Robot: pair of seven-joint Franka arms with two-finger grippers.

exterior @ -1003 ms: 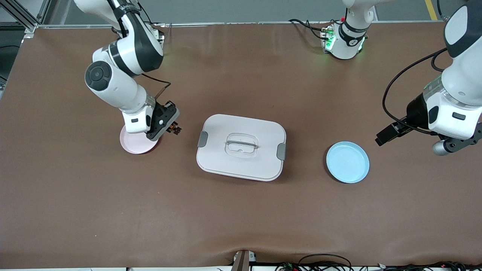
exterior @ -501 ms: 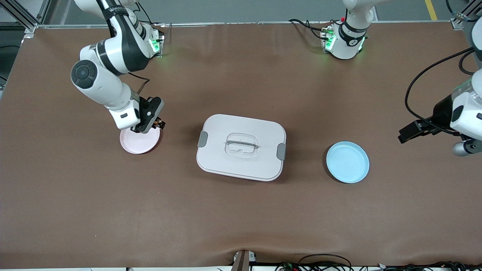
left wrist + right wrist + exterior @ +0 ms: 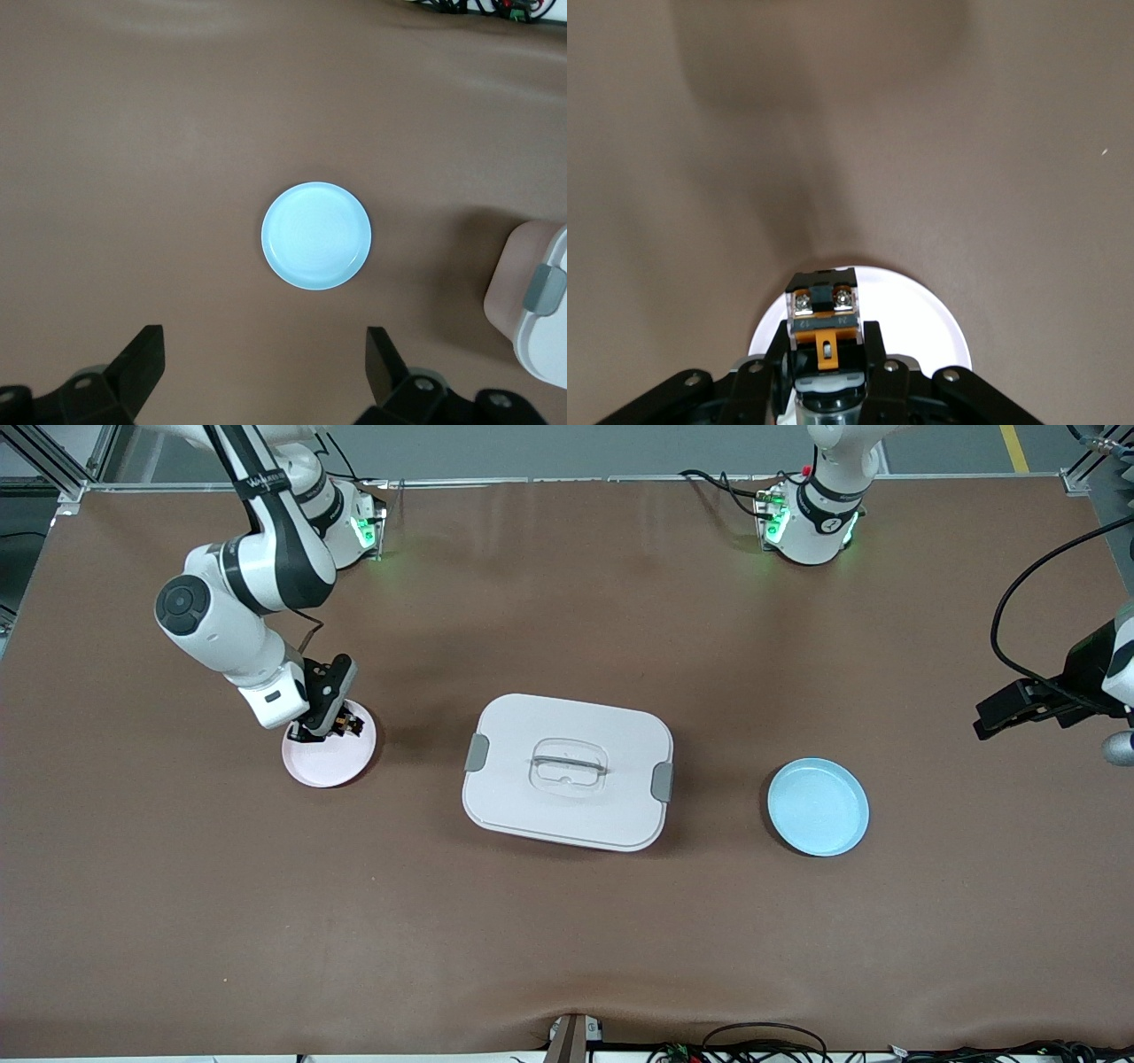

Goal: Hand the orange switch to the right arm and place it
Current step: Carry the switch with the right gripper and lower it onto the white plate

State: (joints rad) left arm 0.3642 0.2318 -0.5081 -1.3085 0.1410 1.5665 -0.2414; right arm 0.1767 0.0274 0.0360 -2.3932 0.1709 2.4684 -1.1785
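The orange switch [image 3: 351, 727], a small black block with an orange face and two screws, sits between the fingers of my right gripper [image 3: 340, 729]. The gripper is shut on it, over the pink plate [image 3: 324, 766]. In the right wrist view the switch [image 3: 824, 312] juts out of the right gripper [image 3: 824, 343] with the plate [image 3: 926, 323] under it. I cannot tell whether the switch touches the plate. My left gripper [image 3: 990, 721] is open and empty, up over the table at the left arm's end; the left wrist view shows it [image 3: 264, 361] too.
A white lidded box [image 3: 567, 771] with grey clips stands mid-table; its corner shows in the left wrist view [image 3: 542, 305]. A light blue plate [image 3: 818, 807] lies between the box and the left arm's end, below the left gripper [image 3: 316, 235].
My right gripper carried the switch toward the right arm's end of the table and down toward the pink plate. My left arm drew back toward its own end.
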